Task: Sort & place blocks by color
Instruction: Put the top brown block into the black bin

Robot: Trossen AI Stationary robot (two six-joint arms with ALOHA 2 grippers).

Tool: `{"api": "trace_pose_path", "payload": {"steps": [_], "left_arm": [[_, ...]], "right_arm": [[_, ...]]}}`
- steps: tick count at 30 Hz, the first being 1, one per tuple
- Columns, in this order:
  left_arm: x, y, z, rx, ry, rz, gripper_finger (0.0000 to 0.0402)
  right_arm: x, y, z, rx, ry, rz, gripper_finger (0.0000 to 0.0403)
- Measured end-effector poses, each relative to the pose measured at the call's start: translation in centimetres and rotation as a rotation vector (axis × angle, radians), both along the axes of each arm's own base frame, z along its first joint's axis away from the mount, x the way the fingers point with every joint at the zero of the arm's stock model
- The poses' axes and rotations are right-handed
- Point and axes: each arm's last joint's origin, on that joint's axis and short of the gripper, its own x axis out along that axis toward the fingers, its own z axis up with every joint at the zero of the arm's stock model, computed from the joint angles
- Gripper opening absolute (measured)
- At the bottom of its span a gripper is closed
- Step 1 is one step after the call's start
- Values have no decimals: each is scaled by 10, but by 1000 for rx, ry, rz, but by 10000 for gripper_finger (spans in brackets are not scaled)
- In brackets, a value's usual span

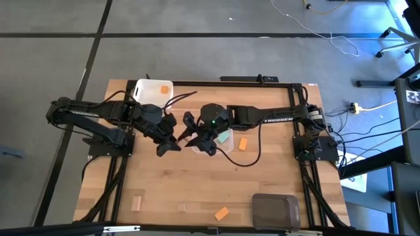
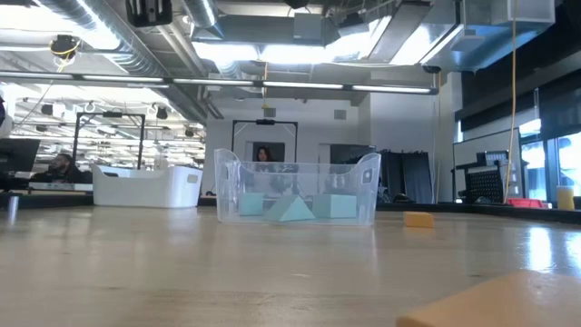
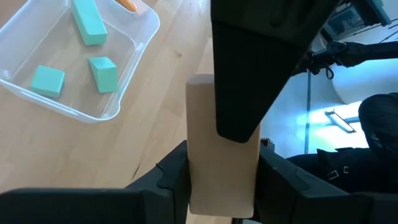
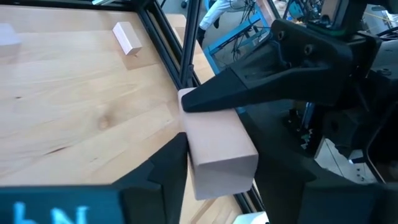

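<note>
Midair above the bench [image 1: 197, 190], both claws grip one pale tan wood block [image 3: 221, 149]: left claw [image 3: 222, 171] at one end, right claw [image 4: 217, 165] at the other, its long axis bridging them.

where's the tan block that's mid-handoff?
The tan block is off the table near its centre, between the left pincer and right pincer, beside the clear tub.

white lettering "trossen" runs along the right arm [image 1: 275, 118]; no other text is readable.
</note>
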Motion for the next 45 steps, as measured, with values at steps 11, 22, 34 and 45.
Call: {"api": "trace_pose_path", "payload": {"steps": [11,22,34,45], "left_arm": [[0,0,0,-2,1,-2,124],[0,-1,1,-47,2,-14,181],[-12,-2,-13,-55,196,-41,196],[-45,9,-9,125,257,148,197]], "right_arm": [[0,0,0,-1,2,1,136],[0,0,1,4,-7,-9,135],[0,-2,4,-26,-14,-62,134],[-4,0,4,0,36,-192,134]]}}
